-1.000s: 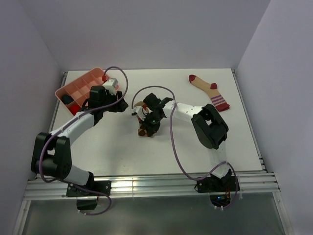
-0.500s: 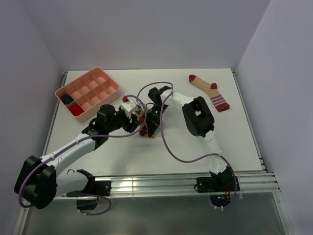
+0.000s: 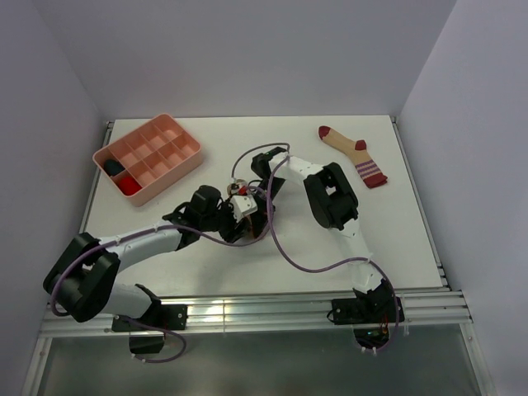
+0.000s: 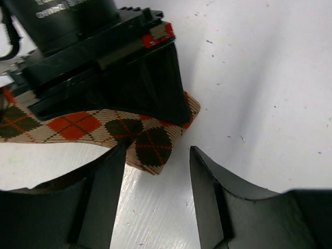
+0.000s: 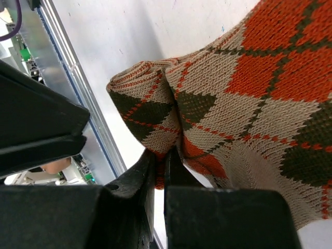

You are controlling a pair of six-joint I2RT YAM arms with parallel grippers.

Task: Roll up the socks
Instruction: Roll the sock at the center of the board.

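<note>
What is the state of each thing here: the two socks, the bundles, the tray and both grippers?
right gripper: shut on the argyle sock
left gripper: open, straddling that sock's edge
argyle sock: one end folded over, otherwise unrolled
striped sock: lying flat, unrolled, untouched
tray: holds two bundles near its left corner
dark bundle: inside a tray compartment
red bundle: inside the compartment next to it

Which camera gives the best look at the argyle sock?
Right wrist: the argyle sock fills the frame, rolled end clear, pinched by the right hand. Left wrist shows only a strip beneath that hand; from above, the arms nearly hide it.
</note>
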